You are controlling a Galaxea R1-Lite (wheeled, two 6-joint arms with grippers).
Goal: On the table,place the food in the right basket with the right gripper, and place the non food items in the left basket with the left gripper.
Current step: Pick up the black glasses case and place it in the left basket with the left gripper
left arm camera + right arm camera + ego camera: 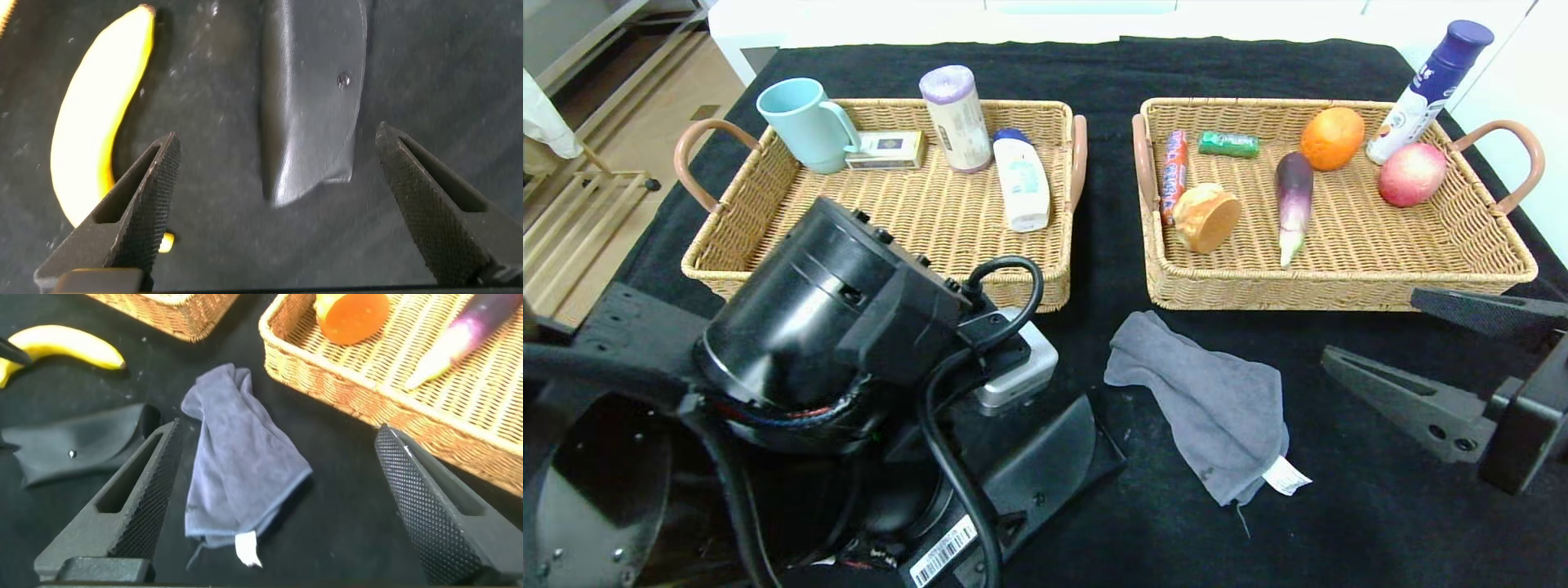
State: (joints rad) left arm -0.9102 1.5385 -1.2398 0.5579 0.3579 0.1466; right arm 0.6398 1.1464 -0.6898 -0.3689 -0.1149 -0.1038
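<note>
Black-clothed table (1094, 73) under two wicker baskets (882, 245) (1339, 278), grey cloth (1217, 408), banana (90, 122), black pouch (310, 106).

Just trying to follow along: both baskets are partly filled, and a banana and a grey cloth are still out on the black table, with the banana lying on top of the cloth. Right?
Not quite. The right wrist view shows the banana lying on the black table apart from the grey cloth, not on it. Both are still outside the baskets, which are partly filled.

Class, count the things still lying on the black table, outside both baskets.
3: a grey cloth in front of the right basket, a banana and a black pouch beneath the left gripper. The left arm may hide others.
</note>
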